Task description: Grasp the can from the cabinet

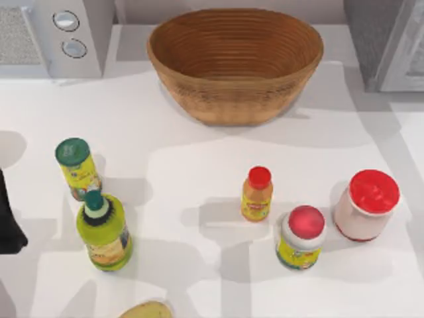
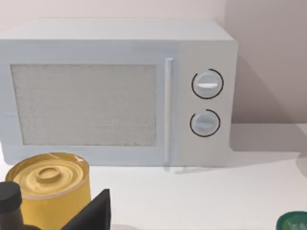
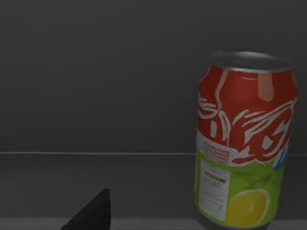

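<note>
The can (image 3: 244, 139), red on top and green below with a lemon picture, stands upright on a dark shelf inside the cabinet (image 3: 96, 96) in the right wrist view. A dark tip of my right gripper (image 3: 91, 213) shows low in that view, off to one side of the can and apart from it. In the top view the cabinet (image 1: 381, 40) stands at the back right corner, with a grey speckled side and a white framed door. My left arm (image 1: 8, 222) rests at the table's left edge.
A wicker basket (image 1: 235, 63) sits at the back middle and a white appliance (image 1: 66, 33) with two knobs at the back left. Bottles (image 1: 103, 228) and jars (image 1: 366, 204) stand across the front. A yellow tin (image 2: 48, 187) lies close to the left wrist.
</note>
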{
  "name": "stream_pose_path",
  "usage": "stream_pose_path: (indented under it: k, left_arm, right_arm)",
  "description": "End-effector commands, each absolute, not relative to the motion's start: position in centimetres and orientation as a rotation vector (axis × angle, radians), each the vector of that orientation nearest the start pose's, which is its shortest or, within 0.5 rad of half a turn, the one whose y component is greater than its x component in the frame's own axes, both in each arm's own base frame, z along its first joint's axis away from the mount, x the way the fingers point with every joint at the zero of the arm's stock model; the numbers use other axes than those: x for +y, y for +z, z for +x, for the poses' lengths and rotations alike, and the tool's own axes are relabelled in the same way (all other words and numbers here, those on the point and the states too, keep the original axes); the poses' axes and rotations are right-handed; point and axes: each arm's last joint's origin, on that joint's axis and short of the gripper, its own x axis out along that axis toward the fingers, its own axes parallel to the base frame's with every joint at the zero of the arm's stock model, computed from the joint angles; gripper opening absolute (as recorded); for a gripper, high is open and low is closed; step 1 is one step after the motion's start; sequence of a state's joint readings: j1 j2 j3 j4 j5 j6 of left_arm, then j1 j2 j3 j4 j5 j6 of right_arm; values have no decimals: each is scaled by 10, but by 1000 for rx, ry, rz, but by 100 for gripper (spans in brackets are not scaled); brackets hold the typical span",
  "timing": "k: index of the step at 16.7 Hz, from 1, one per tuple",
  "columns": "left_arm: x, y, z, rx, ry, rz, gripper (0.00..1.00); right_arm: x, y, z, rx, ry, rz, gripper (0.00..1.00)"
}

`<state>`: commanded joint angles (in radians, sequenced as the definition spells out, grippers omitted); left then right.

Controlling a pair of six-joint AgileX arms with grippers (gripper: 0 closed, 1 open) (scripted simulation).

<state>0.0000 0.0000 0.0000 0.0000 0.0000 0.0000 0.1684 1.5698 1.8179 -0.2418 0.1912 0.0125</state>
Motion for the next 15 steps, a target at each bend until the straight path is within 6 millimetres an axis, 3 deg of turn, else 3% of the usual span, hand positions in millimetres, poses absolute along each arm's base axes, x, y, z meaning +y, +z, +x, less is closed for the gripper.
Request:
stream_pose_path:
  k: [6,15]
  left_arm:
    - [-1,160,106,0,0,0,100]
    - [-1,160,106,0,0,0,100]
  right_arm:
    - [60,483,345,-6,-4,-3,100]
    - [58,484,399,-9,-7,-2,100]
